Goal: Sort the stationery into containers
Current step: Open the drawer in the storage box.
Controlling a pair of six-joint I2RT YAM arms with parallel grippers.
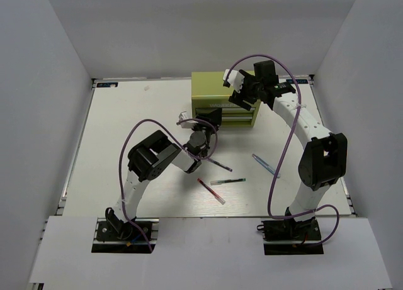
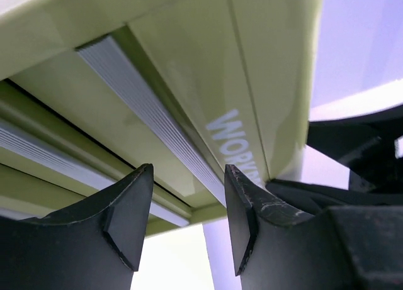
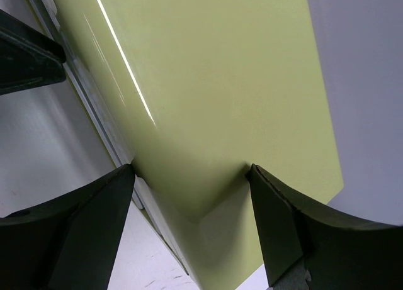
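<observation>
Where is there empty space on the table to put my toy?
The biggest bare patch of the table is back-left, between its left edge and the green cabinet. Crowded: the middle, where the red pen, green pen, light blue pen and dark pen lie by the left gripper.

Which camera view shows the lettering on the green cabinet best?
The left wrist view: the lettering is large and partly readable on the cabinet. In the top view it is too small to read; the right wrist view shows none.
</observation>
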